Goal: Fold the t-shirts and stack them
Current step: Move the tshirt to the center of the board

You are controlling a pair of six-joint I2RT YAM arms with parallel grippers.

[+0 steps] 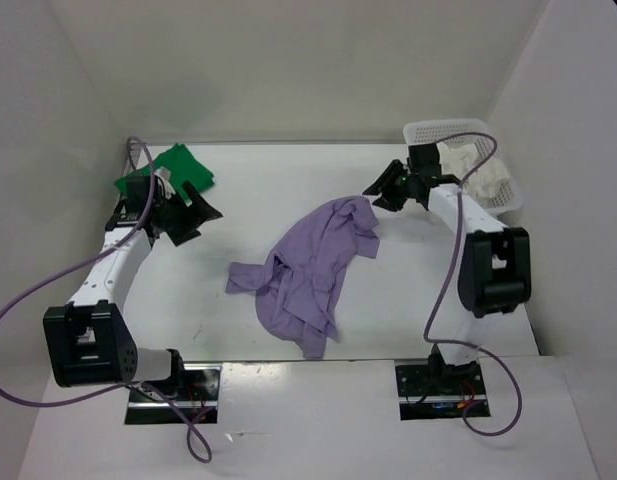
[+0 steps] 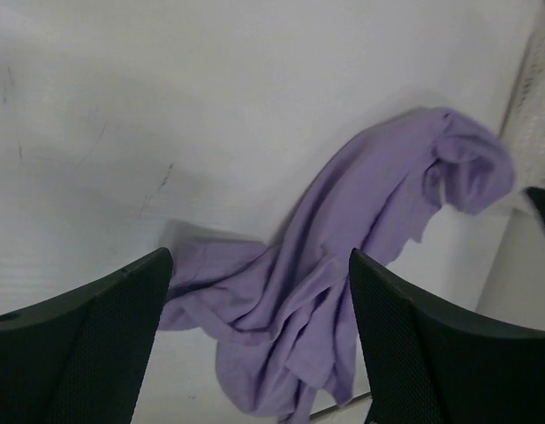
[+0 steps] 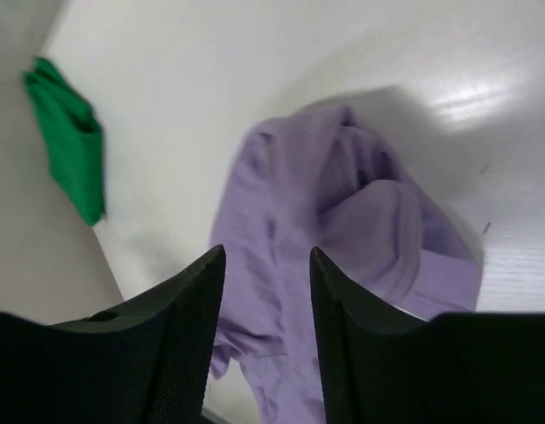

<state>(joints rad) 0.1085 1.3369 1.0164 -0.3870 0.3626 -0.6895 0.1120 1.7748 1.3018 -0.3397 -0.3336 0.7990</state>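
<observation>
A crumpled purple t-shirt [image 1: 313, 262] lies in a heap in the middle of the white table; it also shows in the left wrist view [image 2: 343, 265] and the right wrist view [image 3: 334, 265]. A folded green t-shirt [image 1: 173, 168] lies at the far left corner and shows in the right wrist view [image 3: 71, 140]. My left gripper [image 1: 206, 212] is open and empty, raised to the left of the purple shirt. My right gripper [image 1: 380, 192] is open and empty, just above the purple shirt's far right end.
A white mesh basket [image 1: 466, 135] with pale cloth [image 1: 483, 170] in it stands at the far right corner. White walls close in the table on three sides. The near table edge runs just below the purple shirt.
</observation>
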